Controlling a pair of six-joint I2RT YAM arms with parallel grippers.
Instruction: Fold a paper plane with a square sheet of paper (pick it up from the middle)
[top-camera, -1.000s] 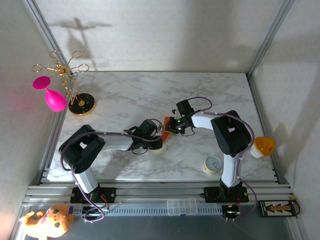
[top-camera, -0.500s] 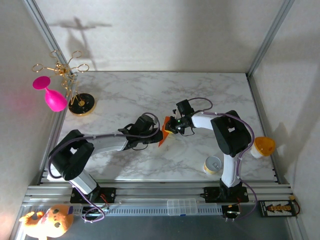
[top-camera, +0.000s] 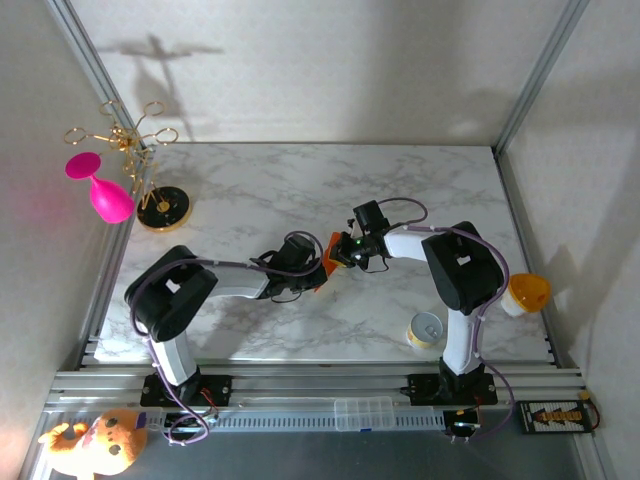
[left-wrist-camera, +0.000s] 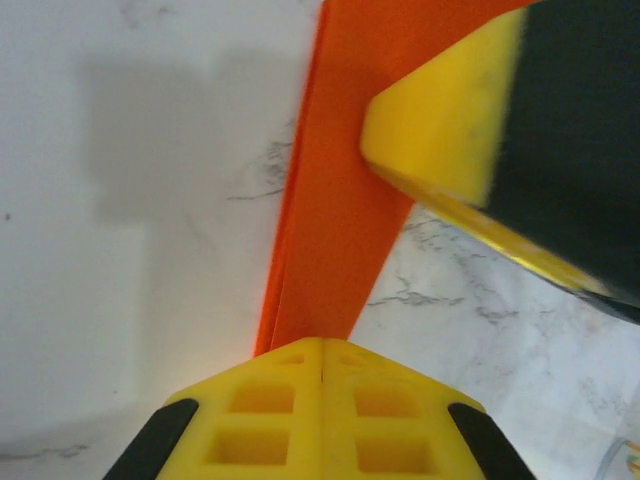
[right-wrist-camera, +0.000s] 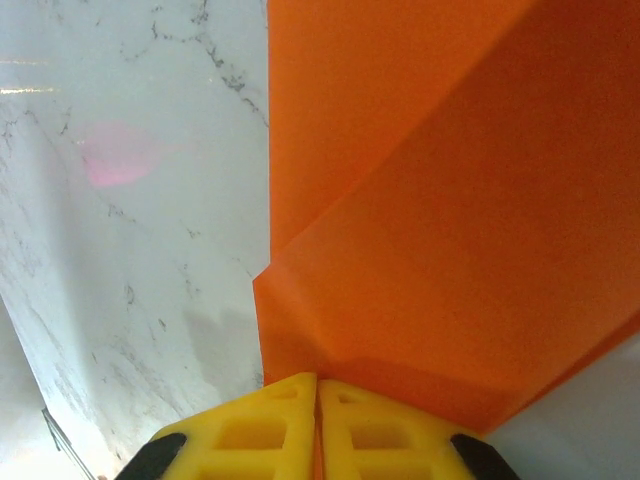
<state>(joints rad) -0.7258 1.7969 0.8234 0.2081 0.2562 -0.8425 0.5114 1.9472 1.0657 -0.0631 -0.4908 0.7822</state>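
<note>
Over the marble table, left tool pinches the orange paper and right tool is slightly open at it.

Plain bright orange paper: folded into narrow layered strip, diagonal crease; near centre of marble table.

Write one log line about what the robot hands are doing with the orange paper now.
stage: mid-fold | left gripper: shut on orange paper | right gripper: slightly open at orange paper | paper: creased, held by left gripper
</note>
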